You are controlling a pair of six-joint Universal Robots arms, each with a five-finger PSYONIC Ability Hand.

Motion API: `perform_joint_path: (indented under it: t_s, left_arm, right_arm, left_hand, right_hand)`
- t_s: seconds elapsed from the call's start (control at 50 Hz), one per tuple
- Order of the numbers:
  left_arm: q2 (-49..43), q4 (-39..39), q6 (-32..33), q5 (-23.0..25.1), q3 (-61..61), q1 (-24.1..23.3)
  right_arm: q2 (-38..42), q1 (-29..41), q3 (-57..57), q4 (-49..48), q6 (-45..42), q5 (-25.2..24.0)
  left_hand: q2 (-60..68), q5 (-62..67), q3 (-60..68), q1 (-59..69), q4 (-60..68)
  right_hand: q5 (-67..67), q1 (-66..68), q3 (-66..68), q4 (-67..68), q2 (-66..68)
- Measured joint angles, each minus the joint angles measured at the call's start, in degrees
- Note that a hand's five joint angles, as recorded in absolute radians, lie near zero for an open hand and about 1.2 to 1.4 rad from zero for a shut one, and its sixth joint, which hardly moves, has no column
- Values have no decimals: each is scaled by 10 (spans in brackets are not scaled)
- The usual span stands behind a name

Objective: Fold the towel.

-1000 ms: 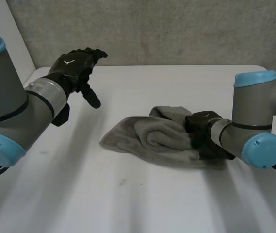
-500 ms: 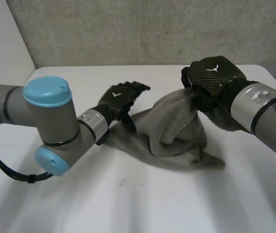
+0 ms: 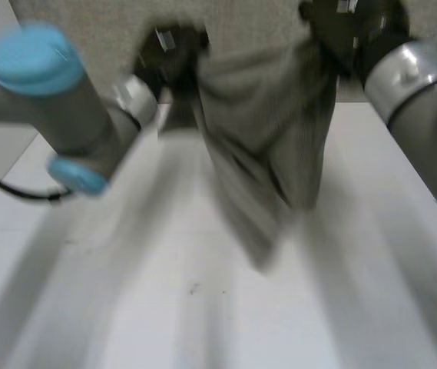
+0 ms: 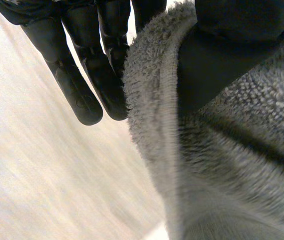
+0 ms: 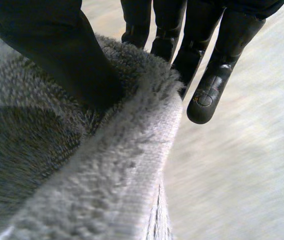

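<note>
Above the table [image 3: 203, 323], left hand [image 3: 170, 48] and right hand [image 3: 342, 24] pinch the hanging towel [image 3: 272, 138].

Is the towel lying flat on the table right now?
No, the left hand and right hand pinch the towel by its upper edge, and it hangs from them.

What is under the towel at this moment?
Bare white table lies under the towel, which hangs pinched at its top edge by the left hand and the right hand. The table behind the hanging towel is hidden.
</note>
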Motion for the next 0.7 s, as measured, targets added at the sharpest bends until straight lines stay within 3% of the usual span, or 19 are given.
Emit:
perform_joint_path:
  t_s: [0.1,0.22,0.4,0.52,0.62,0.7]
  left_arm:
    - [114,88,3,-27,19,12]
    - [166,113,0,-27,-79,9]
    - [141,85,66,-25,-328,8]
    - [97,68,210,-31,-473,7]
    - [108,37,267,-38,-518,-3]
    - [136,12,274,-45,-529,-12]
  right_arm:
    - [20,8,-2,-237,-47,8]
    - [25,12,36,-258,-51,-13]
    - [86,9,145,-67,-63,-72]
    - [144,5,178,93,-76,-77]
    - [143,4,183,162,-37,-73]
    - [118,-1,186,172,20,-74]
  left_hand:
    - [3,3,4,3,3]
    - [4,5,5,3,5]
    - [4,6,5,4,5]
    - [4,6,5,4,5]
    - [-13,4,-10,4,-11]
    - [-42,-27,-42,-9,-42]
  right_hand:
    - [0,0,0,1,0]
    - [3,0,0,1,0]
    - [5,0,2,1,0]
    - [4,-1,-1,-1,-4]
    - [-180,-126,-214,-218,-209]
    - [-252,-177,-282,-287,-272]
